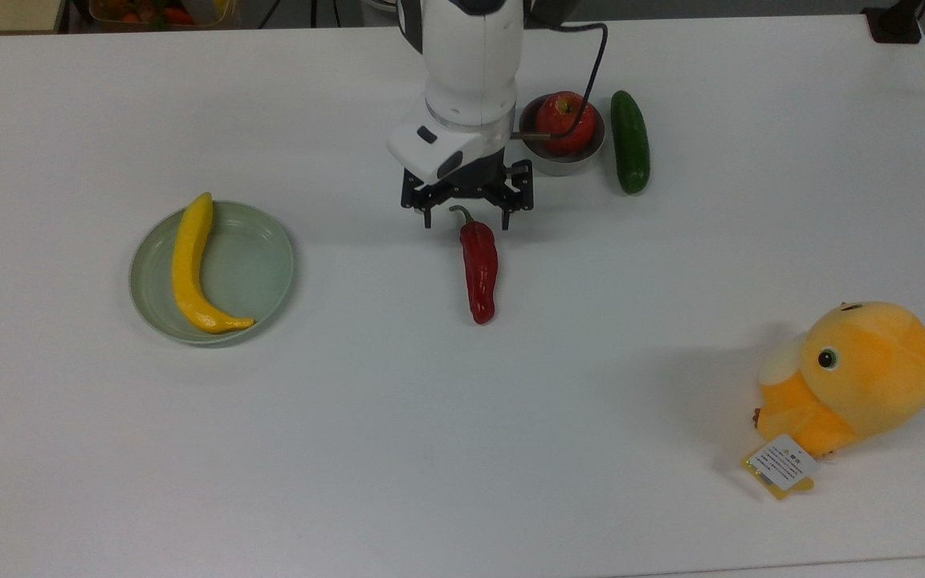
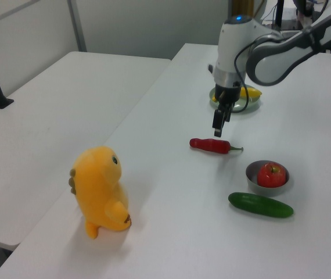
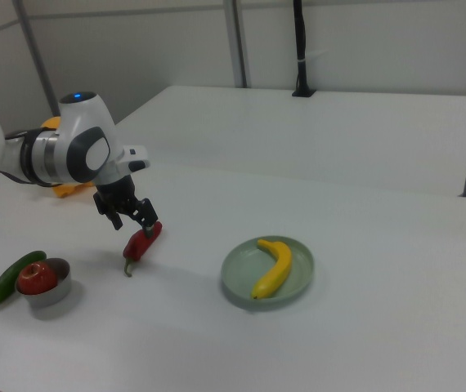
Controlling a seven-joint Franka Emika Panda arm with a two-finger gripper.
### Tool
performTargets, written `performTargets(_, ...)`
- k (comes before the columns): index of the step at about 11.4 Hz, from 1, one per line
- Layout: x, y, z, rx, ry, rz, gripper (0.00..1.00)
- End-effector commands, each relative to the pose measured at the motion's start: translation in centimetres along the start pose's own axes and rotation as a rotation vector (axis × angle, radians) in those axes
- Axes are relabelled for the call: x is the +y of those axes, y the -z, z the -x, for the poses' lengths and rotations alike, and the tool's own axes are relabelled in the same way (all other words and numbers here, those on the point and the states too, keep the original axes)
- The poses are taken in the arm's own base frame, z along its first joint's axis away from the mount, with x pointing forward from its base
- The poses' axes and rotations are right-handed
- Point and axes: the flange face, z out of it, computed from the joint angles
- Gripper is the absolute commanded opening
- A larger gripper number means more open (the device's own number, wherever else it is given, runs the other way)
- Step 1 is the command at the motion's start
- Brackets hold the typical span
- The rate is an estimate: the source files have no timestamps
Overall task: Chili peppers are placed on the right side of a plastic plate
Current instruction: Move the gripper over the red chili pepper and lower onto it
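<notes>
In the upper middle of the top view, the gripper point(image 1: 466, 222) is seen hanging over the stem end of the chili peppers point(image 1: 479, 269), its two dark fingers spread wide apart with the curved green stem between them and nothing grasped; in the left view the gripper point(image 2: 218, 129) is poised just above the chili peppers point(image 2: 211, 145), apart from them. The chili peppers are a single long, glossy dark-red pod lying flat on the smooth white table point(image 1: 462, 449), near the centre of the top view and well apart from the plastic plate point(image 1: 258, 269) at the top view's left. That plate is round, shallow and pale sage green with a raised rim, and a curved yellow banana point(image 1: 189, 269) is laid across its left half. At the top view's upper right, a shiny red apple point(image 1: 565, 122) sits in a small grey bowl point(image 1: 559, 164), with a smooth dark green cucumber point(image 1: 629, 141) just beside it. A fuzzy orange plush toy point(image 1: 852, 377) with a paper tag is found at the lower right
</notes>
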Motion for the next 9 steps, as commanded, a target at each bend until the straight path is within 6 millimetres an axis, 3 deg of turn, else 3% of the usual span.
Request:
performTargets(1,-1.5,-2.7,-1.8,0.003,-0.027,0.037,1.0)
performTargets(7,-2.4,-6.3,-1.7,-0.019,-0.033,0.109,1.0)
performTargets(8,-2.5,-6.6,-1.7,-0.017,-0.011,0.129,0.73)
performTargets(9,-2.5,-6.7,-1.7,-0.011,0.011,0.153,0.19)
